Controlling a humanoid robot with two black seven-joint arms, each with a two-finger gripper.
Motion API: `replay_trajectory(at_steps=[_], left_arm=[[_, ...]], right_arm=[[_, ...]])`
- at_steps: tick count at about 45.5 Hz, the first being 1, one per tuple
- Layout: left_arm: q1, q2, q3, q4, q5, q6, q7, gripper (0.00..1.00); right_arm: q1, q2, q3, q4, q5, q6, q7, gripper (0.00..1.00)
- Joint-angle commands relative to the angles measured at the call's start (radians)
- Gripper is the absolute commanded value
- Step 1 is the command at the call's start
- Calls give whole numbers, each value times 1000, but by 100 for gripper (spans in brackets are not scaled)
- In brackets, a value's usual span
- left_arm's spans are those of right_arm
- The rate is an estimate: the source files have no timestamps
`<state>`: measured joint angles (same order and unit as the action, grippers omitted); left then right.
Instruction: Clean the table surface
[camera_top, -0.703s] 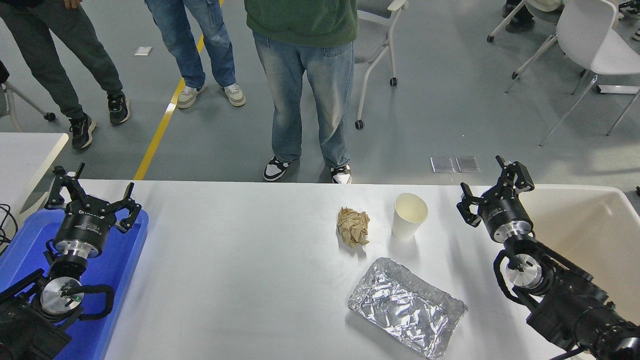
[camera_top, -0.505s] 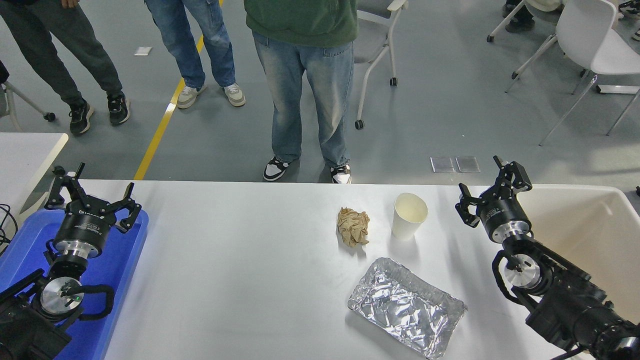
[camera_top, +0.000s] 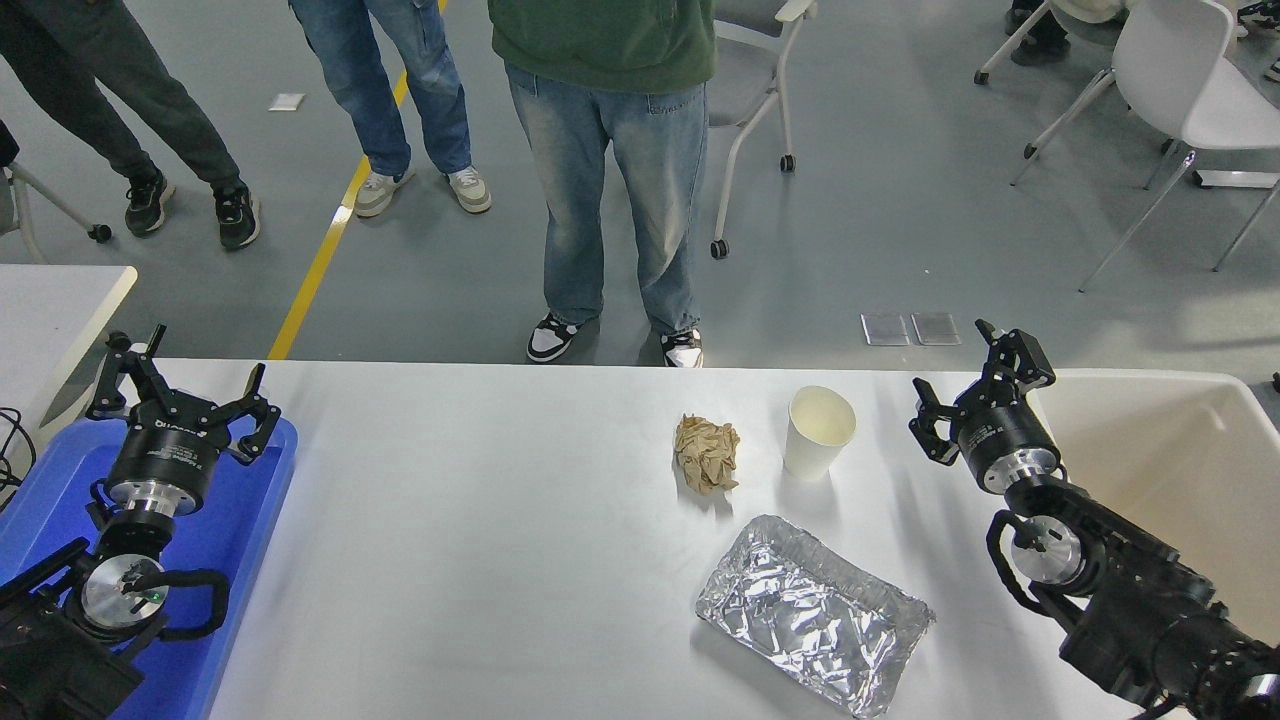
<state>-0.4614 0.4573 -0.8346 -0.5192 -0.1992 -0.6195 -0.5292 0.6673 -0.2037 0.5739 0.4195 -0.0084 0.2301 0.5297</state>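
The white table surface (camera_top: 480, 540) fills the lower part of the head view. On it lie a crumpled brown paper ball (camera_top: 706, 452), an upright white paper cup (camera_top: 819, 432) and a crinkled foil tray (camera_top: 813, 611). My right gripper (camera_top: 975, 385) hovers open and empty to the right of the cup, about a hand's width from it. My left gripper (camera_top: 183, 385) is open too, parked over the blue tray (camera_top: 225, 560) at the lower left.
A cream-white bin (camera_top: 1180, 460) sits at the table's right end, just behind my right arm. A second white table's corner (camera_top: 60, 300) shows at the left. Three people stand on the far side, one right at the table edge. Chairs stand further back.
My right gripper has barely moved. A person at the top left has shifted their feet. The left arm is still.
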Motion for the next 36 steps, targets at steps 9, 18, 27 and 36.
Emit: replay_trajectory(at_steps=[9, 18, 27, 36], left_arm=[[0, 1, 0, -1, 0, 0, -2, 100], [0, 1, 0, -1, 0, 0, 0, 100], [0, 0, 0, 1, 0, 0, 0, 100], [0, 0, 0, -1, 0, 0, 0, 100]], right_arm=[[23, -62, -89, 71, -1, 0, -2, 99], [34, -118, -109, 163, -1, -28, -54, 99], [55, -129, -169, 180, -71, -70, -85, 99], [74, -183, -212, 283, -127, -141, -142, 99]])
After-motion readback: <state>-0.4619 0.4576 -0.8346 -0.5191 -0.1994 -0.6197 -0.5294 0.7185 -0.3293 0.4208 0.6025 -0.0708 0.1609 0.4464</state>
